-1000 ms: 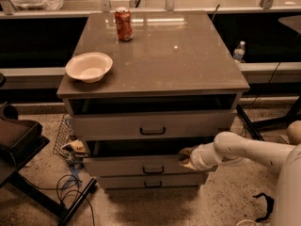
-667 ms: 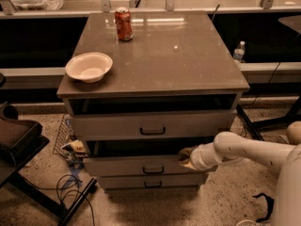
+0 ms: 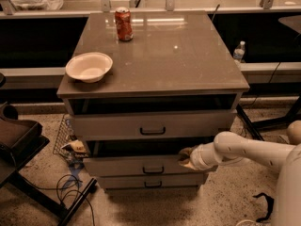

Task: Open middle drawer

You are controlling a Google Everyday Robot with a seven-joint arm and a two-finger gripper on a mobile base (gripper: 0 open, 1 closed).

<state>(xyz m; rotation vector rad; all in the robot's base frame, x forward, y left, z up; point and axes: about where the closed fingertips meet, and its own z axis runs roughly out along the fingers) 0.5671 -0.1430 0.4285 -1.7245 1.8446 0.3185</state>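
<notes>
The grey cabinet has three drawers. The middle drawer (image 3: 136,166) has a flat grey front and a small black bar handle (image 3: 154,170) at its centre. A dark gap shows above its front. The taller drawer (image 3: 141,125) sits above it and the slimmest drawer (image 3: 150,182) below it. My gripper (image 3: 186,157) reaches in from the right on a white arm (image 3: 244,152). It is at the top edge of the middle drawer's front, to the right of the handle.
A white bowl (image 3: 89,66) and a red can (image 3: 123,24) stand on the cabinet top (image 3: 178,55). A black chair base (image 3: 28,173) and cables (image 3: 70,187) lie on the floor at left. A water bottle (image 3: 239,51) stands behind at right.
</notes>
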